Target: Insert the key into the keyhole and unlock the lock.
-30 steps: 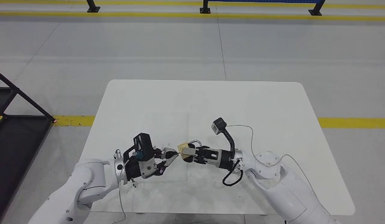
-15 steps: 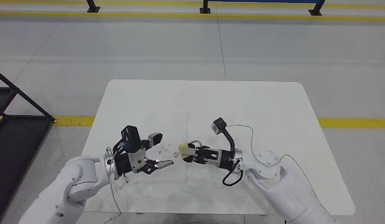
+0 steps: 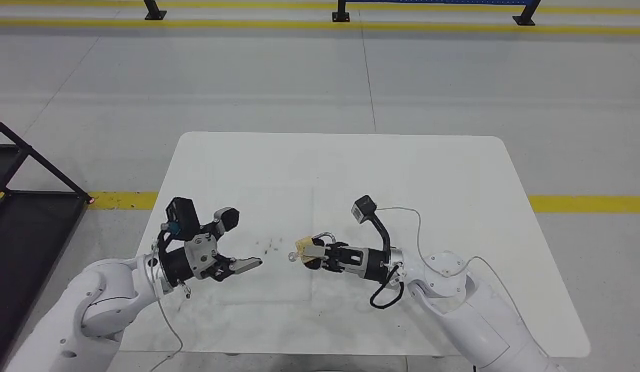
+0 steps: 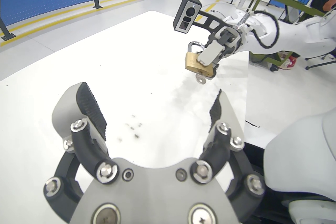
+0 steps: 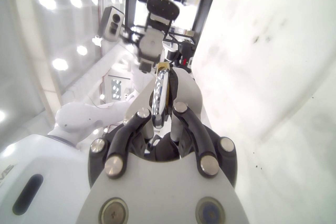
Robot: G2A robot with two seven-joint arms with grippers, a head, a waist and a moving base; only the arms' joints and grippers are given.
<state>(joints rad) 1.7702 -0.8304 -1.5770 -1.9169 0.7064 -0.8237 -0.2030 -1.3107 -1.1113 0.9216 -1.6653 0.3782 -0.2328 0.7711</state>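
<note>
Two grippers, one padlock [image 4: 197,64]: the right gripper [image 4: 210,58] is clamped on its brass body, with the table [image 4: 78,64] beneath it and the key [image 4: 201,79] poking out of its lower end. The left gripper [image 4: 150,89], jaws spread wide and empty, hangs well apart from the padlock. It looks heavy, hard and slick; I'd pinch the small key's flat head.

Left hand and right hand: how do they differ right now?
The left hand is open and empty; the right hand is shut on the padlock, whose keyhole holds the key. The left hand sits apart from the padlock; the right hand touches it. Both hang over the white table, facing each other.
</note>
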